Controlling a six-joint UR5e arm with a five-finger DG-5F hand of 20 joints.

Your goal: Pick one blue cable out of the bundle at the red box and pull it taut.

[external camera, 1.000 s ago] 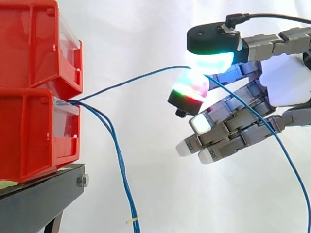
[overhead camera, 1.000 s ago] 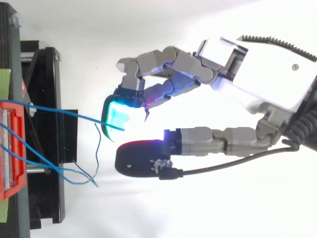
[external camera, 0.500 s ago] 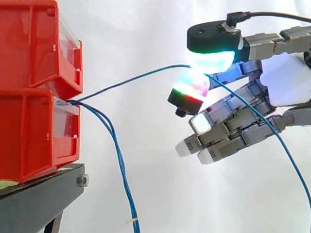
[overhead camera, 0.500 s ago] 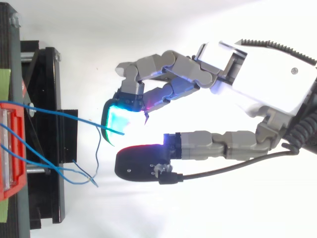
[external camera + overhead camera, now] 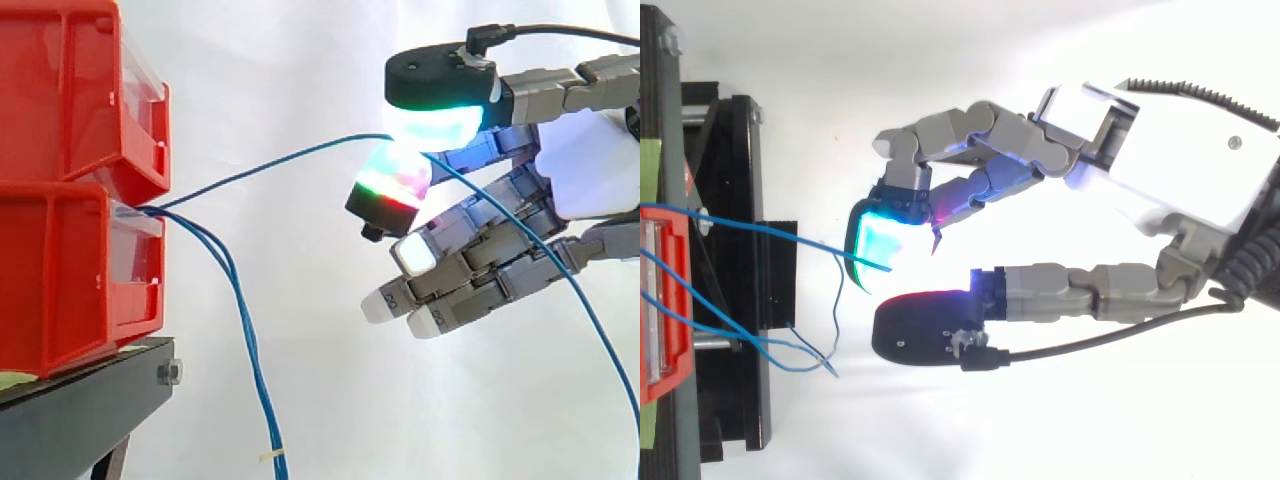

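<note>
Robot's hand (image 5: 590,165), at the right of the side view, is pinching one blue cable (image 5: 270,162) between two glowing fingertips (image 5: 435,125) in the upper middle of the frame. That cable is running in a shallow arc from the front of the lower red box (image 5: 60,270) at the left up to the pinch, then trailing down toward the lower right corner. Other blue cables (image 5: 245,350) are hanging from the same box past the black stand (image 5: 80,410) at the lower left.

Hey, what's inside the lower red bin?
Only blue cables show, running out of the lower red bin's front; the hand pinches one. The bin's walls hide the rest inside.
</note>
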